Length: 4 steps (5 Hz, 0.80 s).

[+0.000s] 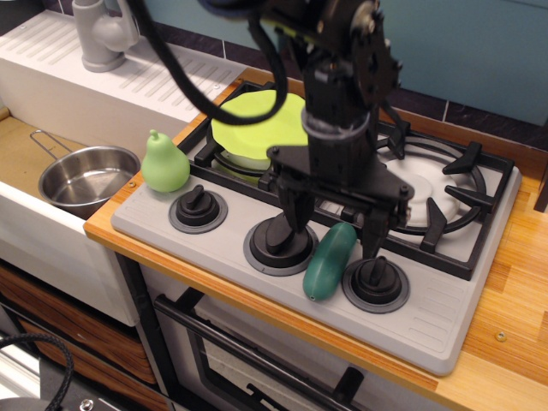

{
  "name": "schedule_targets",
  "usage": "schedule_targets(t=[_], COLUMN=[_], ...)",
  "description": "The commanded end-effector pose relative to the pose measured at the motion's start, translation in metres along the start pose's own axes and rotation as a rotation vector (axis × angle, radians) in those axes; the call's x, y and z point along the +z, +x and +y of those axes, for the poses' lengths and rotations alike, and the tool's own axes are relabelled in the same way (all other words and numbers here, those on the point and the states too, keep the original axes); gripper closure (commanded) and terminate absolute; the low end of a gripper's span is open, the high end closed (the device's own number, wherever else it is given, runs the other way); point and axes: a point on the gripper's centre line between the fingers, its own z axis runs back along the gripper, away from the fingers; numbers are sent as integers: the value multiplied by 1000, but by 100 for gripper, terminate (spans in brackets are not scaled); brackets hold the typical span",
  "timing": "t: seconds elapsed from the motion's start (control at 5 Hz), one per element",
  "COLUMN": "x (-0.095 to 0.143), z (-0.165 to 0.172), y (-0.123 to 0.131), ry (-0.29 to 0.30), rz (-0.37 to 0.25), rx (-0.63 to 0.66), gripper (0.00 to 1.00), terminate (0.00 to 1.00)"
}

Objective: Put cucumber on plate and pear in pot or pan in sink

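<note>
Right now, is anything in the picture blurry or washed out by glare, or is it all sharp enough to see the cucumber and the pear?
In the only view, observation.image, the cucumber and pear are sharp under even light; the pot shows bright reflections on its steel, the pear a small highlight; the hand is dark against the stove, yet its open fingers read clearly.

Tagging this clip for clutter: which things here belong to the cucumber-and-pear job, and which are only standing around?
Belonging to the job:
cucumber
plate
pear
pot
sink
gripper, open, straddling the cucumber

Standing around:
stove knobs
burner grates
tap
drainboard
</note>
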Motion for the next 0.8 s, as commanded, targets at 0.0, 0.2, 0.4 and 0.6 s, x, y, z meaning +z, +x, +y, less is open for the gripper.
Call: schedule_targets(t=[0.0, 0.2, 0.4, 0.6], x=[-6, -9, -11, -14], z=[2, 3, 4, 2], y=[9, 10, 9, 8], ry=[-12, -13, -15, -18], rz=[-54, -58, -65, -73], rx=[1, -5, -12, -14], gripper=[0, 0, 0, 0], terminate=[0, 0, 0, 0])
